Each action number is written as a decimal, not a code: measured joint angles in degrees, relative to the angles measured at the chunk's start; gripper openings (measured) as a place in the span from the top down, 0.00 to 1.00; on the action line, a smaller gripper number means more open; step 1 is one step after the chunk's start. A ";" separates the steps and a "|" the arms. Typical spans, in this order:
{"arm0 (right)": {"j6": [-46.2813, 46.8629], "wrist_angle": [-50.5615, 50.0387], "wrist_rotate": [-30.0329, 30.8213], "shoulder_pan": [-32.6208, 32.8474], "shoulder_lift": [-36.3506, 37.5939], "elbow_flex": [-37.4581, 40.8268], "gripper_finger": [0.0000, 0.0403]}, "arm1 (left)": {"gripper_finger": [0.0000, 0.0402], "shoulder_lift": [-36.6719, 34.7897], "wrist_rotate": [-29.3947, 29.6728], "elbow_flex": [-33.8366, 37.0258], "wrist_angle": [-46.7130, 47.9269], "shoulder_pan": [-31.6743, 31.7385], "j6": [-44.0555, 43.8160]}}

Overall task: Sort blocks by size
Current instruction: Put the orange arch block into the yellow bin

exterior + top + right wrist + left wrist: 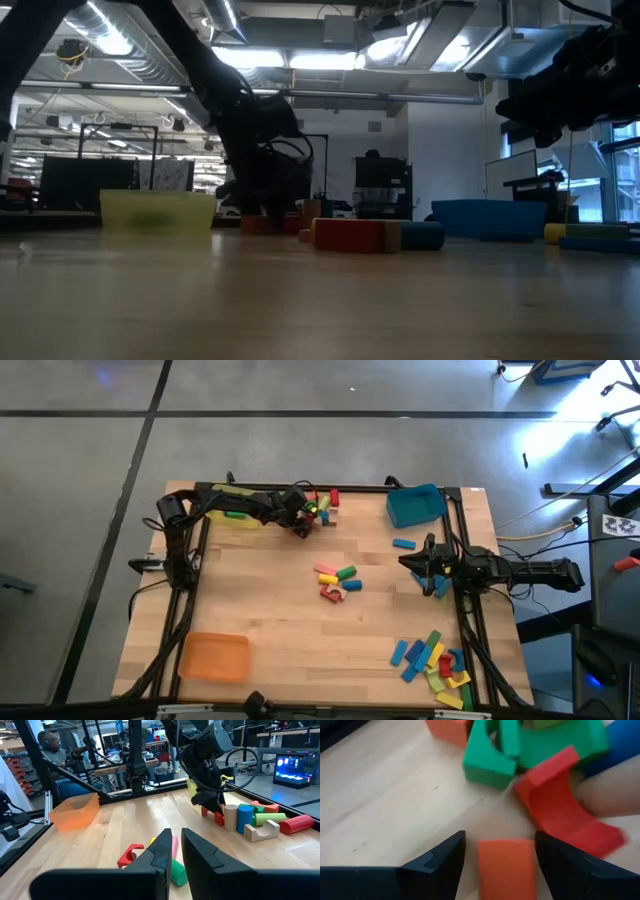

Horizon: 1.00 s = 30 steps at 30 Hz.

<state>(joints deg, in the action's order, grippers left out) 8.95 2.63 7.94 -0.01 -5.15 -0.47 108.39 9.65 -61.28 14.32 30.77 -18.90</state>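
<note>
Standing by the table, I watch the left gripper (pixel 300 526) hang low over the cluster of blocks (pixel 318 505) at the far edge, near the yellow tray (pixel 232 518). Its fingers (pixel 436 865) stand spread with an orange block (pixel 508 868) between them, not yet pinched. That block looks like a short flat bar, its long axis running straight along the fingers, one end toward the wrist and the other toward a red arch (pixel 565 805) lying tipped on its side just beyond. A green arch (pixel 489 757) sits past that, touching its neighbours.

These pieces look light, rigid and smooth-faced, so I judge they will slide on the wood if nudged and will not crush. The flat long sides of the orange bar seem the place to take hold.

Over at the right edge the right gripper (pixel 410 561) waits above the table, fingers nearly together and holding nothing. More blocks lie mid-table (pixel 337 581) and at the near right corner (pixel 432 660).
</note>
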 joint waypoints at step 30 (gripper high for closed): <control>0.14 0.09 0.21 0.00 0.00 0.00 0.89 | 0.60 -3.64 -1.73 2.69 11.32 -3.05 6.15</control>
<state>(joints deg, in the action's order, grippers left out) 9.09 2.72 8.16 -0.01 -5.15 -0.47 104.75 7.92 -58.59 25.63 27.73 -12.75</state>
